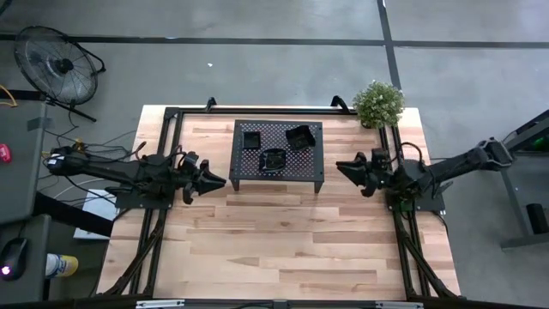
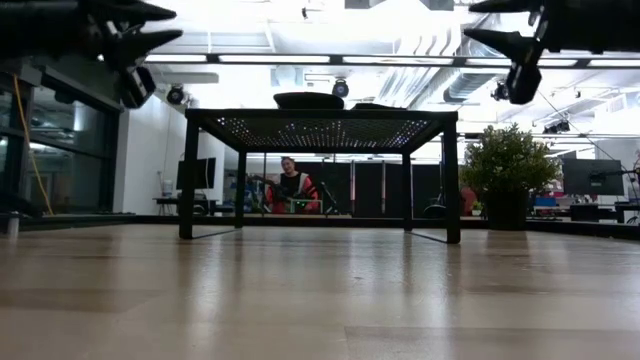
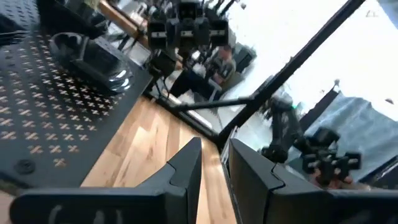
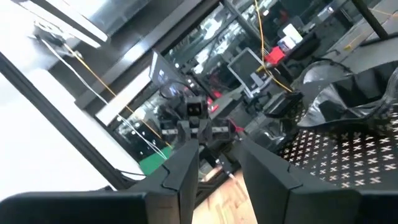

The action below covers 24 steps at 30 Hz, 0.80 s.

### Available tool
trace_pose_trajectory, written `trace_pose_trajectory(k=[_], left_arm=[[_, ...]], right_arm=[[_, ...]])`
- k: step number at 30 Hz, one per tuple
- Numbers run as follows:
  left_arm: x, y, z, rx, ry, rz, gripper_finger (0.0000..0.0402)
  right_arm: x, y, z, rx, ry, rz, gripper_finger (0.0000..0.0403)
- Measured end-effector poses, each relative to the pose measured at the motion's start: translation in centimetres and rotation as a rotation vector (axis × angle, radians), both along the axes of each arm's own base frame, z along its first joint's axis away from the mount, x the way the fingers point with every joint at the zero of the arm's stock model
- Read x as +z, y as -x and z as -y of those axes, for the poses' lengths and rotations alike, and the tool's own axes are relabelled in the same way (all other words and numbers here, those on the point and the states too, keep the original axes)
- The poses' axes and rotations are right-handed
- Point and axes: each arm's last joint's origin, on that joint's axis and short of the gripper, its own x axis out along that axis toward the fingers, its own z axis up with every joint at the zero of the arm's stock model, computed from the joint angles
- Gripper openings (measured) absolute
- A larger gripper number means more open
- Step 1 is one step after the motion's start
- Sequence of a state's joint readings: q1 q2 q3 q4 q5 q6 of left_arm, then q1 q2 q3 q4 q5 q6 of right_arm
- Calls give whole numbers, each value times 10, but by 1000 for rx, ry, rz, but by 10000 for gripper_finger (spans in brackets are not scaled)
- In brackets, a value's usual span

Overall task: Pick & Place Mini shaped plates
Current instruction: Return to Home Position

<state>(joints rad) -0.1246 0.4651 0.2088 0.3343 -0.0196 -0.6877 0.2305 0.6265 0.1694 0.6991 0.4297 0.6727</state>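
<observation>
Both sets of jaws stand a narrow gap apart and I see nothing between them. The left gripper (image 1: 214, 180) hangs off the left side of the mesh rack (image 1: 249, 168), fingertips pointing toward it and clear of its edge. The right gripper (image 1: 341, 166) mirrors it on the right side, also apart from the rack. From table height I read both as raised above the rack's top. The mini shaped plates (image 1: 273, 160) all sit on the rack's top in three dark groups: the front pile at the middle, the left pile (image 1: 251, 139) behind it and the right pile (image 1: 299, 136) beside that one. I cannot count the dishes in each. On my left wrist camera one glossy dish (image 3: 93, 56) rests on the mesh. The wooden table (image 1: 283, 249) carries a potted plant (image 1: 378, 103) at its far right corner.
</observation>
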Motion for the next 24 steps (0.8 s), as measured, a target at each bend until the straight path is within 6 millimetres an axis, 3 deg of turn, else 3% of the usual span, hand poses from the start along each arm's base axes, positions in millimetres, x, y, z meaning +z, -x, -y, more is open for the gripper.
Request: trace_pose_trajectory(k=[10,24], left_arm=[[-24,14,-5,118,55,109,78],[-25,16,-7,188,-15,125,78]], right_arm=[[-15,30,7,-35,20,33,114],[-25,52,24,-84,68,-48,114]])
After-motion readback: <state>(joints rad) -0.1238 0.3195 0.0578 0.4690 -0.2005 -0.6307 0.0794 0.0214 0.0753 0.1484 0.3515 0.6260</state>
